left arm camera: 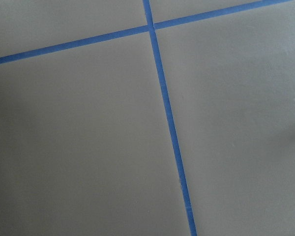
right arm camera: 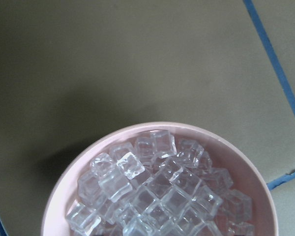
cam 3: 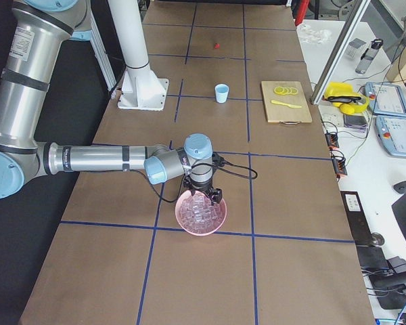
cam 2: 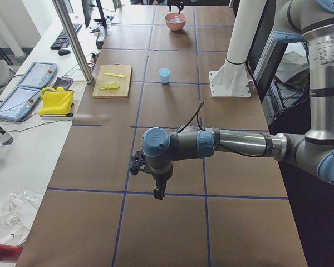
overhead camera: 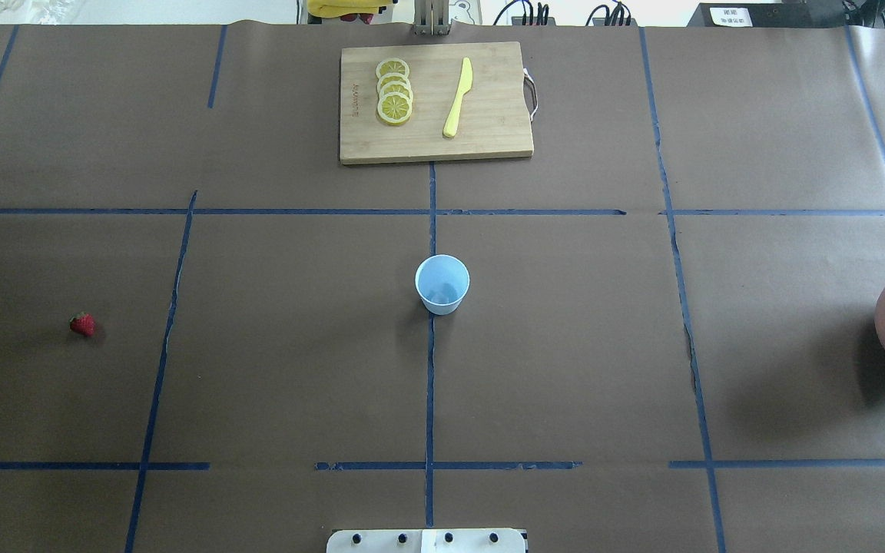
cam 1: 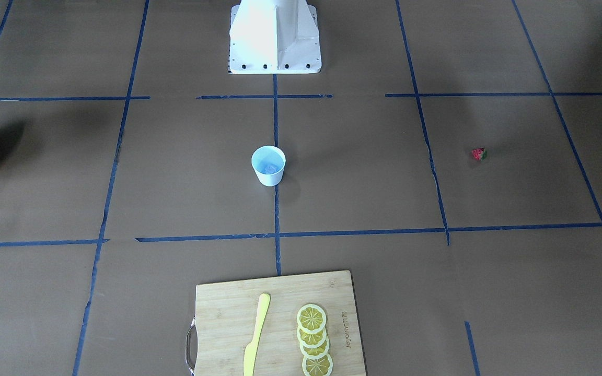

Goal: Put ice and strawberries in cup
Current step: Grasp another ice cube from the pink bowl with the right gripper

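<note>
The pale blue cup (overhead camera: 442, 284) stands upright at the table's centre, and one ice cube (cam 1: 270, 168) lies in its bottom. The pinkish bowl (cam 3: 180, 218) at the robot's right end is heaped with ice (right arm camera: 157, 191). A single strawberry (overhead camera: 83, 324) lies alone on the robot's left side. My right gripper (cam 3: 201, 193) hangs directly over the bowl, seen only in the side view, so I cannot tell its state. My left gripper (cam 2: 157, 192) points down above bare table near the left end, and I cannot tell its state either. Neither wrist view shows any fingers.
A wooden cutting board (overhead camera: 488, 115) at the far edge carries several lemon slices (overhead camera: 394, 91) and a yellow knife (overhead camera: 458, 98). The robot's white base (cam 1: 275, 39) stands at the near edge. Blue tape lines cross the brown table cover.
</note>
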